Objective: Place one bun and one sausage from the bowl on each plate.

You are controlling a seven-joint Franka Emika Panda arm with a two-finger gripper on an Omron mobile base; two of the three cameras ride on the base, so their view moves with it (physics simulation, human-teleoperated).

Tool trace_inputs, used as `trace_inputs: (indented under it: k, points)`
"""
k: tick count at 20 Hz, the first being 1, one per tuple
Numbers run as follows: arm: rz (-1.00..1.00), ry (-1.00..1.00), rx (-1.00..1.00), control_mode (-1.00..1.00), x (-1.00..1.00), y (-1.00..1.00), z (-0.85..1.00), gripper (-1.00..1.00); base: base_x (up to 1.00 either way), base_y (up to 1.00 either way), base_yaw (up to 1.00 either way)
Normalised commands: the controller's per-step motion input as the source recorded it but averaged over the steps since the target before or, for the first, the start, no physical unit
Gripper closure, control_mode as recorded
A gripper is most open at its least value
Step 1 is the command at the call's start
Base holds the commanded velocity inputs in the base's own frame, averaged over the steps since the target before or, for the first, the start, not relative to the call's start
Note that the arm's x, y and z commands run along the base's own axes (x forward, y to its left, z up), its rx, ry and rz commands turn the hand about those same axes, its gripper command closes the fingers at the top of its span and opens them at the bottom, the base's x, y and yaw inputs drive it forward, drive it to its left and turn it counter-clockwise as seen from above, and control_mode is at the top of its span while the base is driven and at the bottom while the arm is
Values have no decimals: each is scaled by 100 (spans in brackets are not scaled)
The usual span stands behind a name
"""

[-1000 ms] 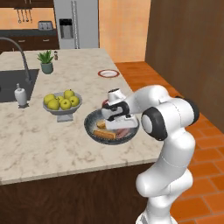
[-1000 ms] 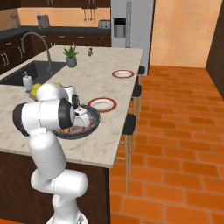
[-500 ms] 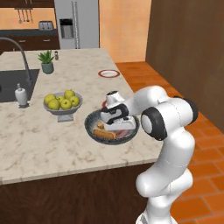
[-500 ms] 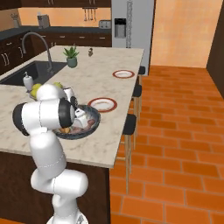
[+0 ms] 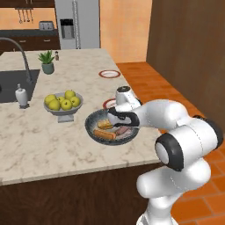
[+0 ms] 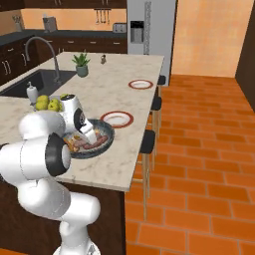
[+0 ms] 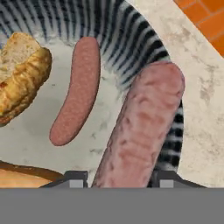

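Observation:
The dark ribbed bowl [image 5: 90, 127] [image 6: 107, 130] [image 7: 131, 39] sits near the counter's front edge and holds buns and sausages. My gripper [image 5: 119, 127] [image 6: 89, 137] [image 7: 121, 177] is down inside it, its two tips closed in against the sides of a pale pink sausage [image 7: 140, 127] that rests on the bowl's rim. A darker sausage [image 7: 76, 92] lies beside it, with one bun [image 7: 22, 74] to the left and another bun [image 7: 22, 177] at the lower left. The near plate [image 5: 107, 103] [image 6: 116, 119] lies just behind the bowl, the far plate [image 5: 109, 74] [image 6: 141, 84] further back.
A grey pedestal bowl of apples [image 5: 63, 103] stands left of the dark bowl. Further left are a soap dispenser [image 5: 21, 96] and the sink [image 5: 15, 83], with a potted plant [image 5: 46, 61] behind. Stools [image 6: 148, 142] line the counter's right edge.
The jaws have closed from wide open down onto the pale sausage. The hand has stayed low in the bowl; bowl and plates have not moved.

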Motion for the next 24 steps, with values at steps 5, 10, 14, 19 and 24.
trace_inputs:
  k: [5,10,14,19,24]
  points:
    - [-3,-21,8,-100,-95,-37,91,100,0,0,0]
    - [12,-4,-4,-100,-100,-44,4,100,0,0,0]
    - [0,0,0,100,0,0,0,100,-35,-100,0]
    - [0,0,0,100,0,0,0,100,36,-100,-3]
    - [0,0,0,100,0,0,0,100,97,-100,0]
